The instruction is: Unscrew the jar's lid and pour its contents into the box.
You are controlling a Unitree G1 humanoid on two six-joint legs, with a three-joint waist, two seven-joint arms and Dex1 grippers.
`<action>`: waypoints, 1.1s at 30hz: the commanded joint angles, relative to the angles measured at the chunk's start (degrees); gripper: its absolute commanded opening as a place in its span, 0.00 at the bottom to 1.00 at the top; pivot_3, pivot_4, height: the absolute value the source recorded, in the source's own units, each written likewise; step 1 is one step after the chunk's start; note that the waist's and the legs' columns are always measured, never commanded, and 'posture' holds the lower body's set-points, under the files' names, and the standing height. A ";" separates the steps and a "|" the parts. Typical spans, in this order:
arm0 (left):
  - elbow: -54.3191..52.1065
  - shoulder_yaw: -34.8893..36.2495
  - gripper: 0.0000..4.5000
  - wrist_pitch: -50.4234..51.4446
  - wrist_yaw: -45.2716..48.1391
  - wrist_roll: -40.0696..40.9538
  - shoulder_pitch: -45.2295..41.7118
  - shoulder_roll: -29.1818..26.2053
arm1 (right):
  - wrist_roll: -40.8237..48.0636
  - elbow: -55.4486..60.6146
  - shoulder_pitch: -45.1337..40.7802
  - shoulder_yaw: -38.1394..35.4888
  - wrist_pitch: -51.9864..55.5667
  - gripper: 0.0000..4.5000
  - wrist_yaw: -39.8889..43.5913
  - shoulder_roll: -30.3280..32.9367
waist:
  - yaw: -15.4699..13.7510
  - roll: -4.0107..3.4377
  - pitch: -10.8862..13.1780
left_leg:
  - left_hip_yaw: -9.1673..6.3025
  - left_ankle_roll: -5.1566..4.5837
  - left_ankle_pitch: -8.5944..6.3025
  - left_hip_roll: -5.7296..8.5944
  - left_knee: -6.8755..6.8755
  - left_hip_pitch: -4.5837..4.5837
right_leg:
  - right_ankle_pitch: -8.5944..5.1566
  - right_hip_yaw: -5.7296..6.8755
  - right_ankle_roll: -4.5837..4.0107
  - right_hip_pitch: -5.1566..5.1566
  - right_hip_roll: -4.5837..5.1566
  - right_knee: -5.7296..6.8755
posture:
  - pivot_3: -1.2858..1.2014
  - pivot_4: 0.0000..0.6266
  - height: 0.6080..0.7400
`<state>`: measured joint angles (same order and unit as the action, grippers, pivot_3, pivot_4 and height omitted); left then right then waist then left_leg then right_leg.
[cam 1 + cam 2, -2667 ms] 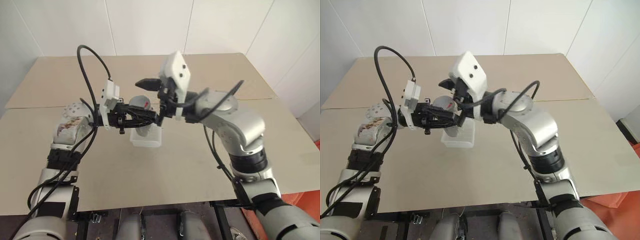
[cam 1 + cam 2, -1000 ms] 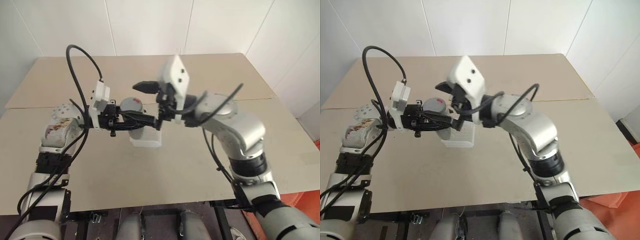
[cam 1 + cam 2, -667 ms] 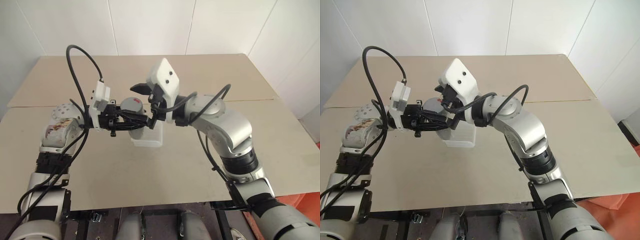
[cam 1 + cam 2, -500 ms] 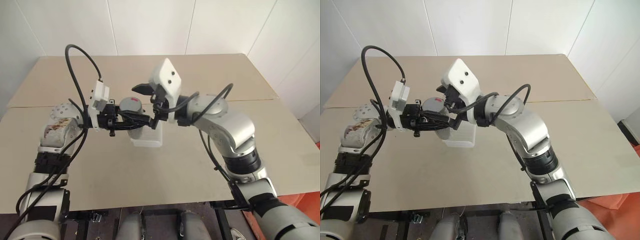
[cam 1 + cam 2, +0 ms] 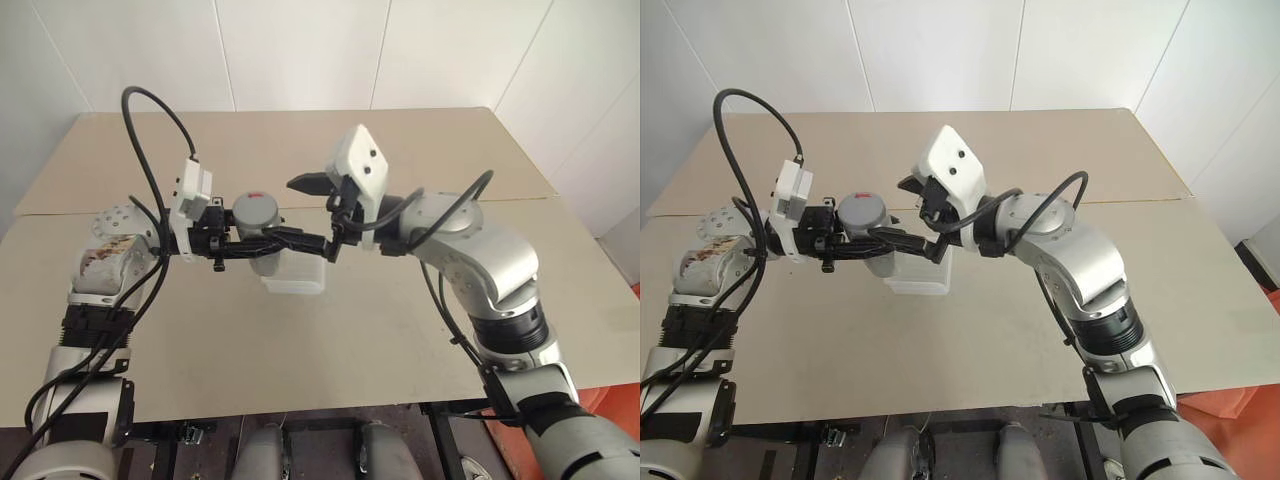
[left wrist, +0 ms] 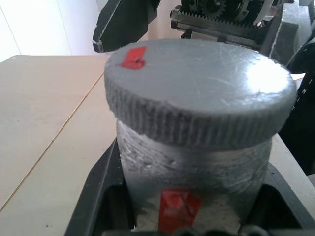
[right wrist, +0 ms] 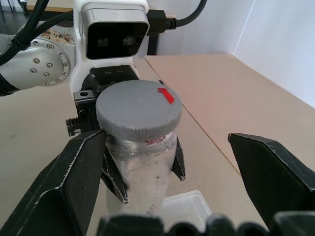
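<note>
Head views: left gripper point(image 5: 268, 240) clamps the jar point(image 5: 262, 262) upright above the box point(image 5: 297, 281) on the table point(image 5: 330, 330), lid point(image 5: 256, 211) on. Right gripper point(image 5: 318, 212) beside the lid, jaws wide, not touching. Left wrist view: jar point(image 6: 197, 182) gripped between the fingers, lid point(image 6: 199, 91) with red mark. Right wrist view: fingers point(image 7: 74, 172) spread either side of lid point(image 7: 139, 109), box point(image 7: 184, 209) below.

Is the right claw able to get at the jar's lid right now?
Probably yes. The right claw stands open beside the lid, with nothing between them; the left claw grips the jar lower down, leaving the lid bare.
</note>
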<state>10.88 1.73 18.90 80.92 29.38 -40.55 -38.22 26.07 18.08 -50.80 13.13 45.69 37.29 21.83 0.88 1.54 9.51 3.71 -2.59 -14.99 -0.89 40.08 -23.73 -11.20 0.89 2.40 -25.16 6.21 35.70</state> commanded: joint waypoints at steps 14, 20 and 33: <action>-2.97 0.95 0.43 0.66 1.44 1.10 -0.11 -0.89 | 2.43 1.94 0.60 -6.14 -0.07 1.00 2.53 3.52 | -0.05 0.00 0.00 | 0.00 -0.01 0.00 0.00 0.00 0.00 | 0.00 0.00 0.00 0.00 0.00 -0.01 | 0.52 0.24 1.00; -2.89 0.65 0.43 0.55 1.05 0.65 -0.05 -0.42 | 7.81 6.60 1.92 -6.84 1.01 1.00 5.19 3.20 | -0.07 0.00 0.00 | 0.00 -0.01 -0.01 0.00 0.00 -0.01 | 0.00 0.00 0.00 0.00 0.00 -0.01 | 0.52 0.24 1.00; -3.08 0.30 0.43 -0.17 1.06 0.64 0.09 0.24 | 3.35 0.81 -2.31 0.42 0.81 1.00 -0.57 -5.02 | -0.07 0.00 0.00 | 0.00 -0.01 0.00 0.01 0.01 0.00 | 0.00 -0.01 0.00 0.01 0.00 0.01 | 0.52 0.24 1.00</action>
<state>9.81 1.18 19.60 81.99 29.35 -40.21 -37.77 30.15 18.69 -51.33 13.27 46.97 37.13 17.47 0.81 1.54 9.51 3.71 -2.59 -14.99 -0.88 40.09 -23.73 -11.20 0.88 2.40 -25.15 6.21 35.70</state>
